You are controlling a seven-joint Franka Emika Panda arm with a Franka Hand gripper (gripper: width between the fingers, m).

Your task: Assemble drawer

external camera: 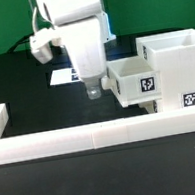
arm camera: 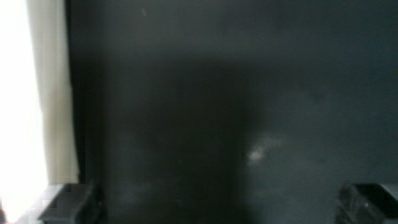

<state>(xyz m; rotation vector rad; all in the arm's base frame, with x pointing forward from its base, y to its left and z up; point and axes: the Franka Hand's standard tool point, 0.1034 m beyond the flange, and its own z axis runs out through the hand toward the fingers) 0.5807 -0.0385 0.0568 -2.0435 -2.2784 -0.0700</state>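
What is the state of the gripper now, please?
Gripper: open, holding nothing; its fingertips stand wide apart over the bare black table.

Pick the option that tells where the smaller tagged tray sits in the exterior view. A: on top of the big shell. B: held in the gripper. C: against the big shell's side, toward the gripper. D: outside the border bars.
C: the tray stands against the shell, beside the gripper.

Mostly bare black desk [arm camera: 214, 110], blurred; white strip [arm camera: 32, 90] along one side, cannot tell what it is; two dark pincer [arm camera: 222, 205] fingertips [arm camera: 68, 203] apart, nothing between them.
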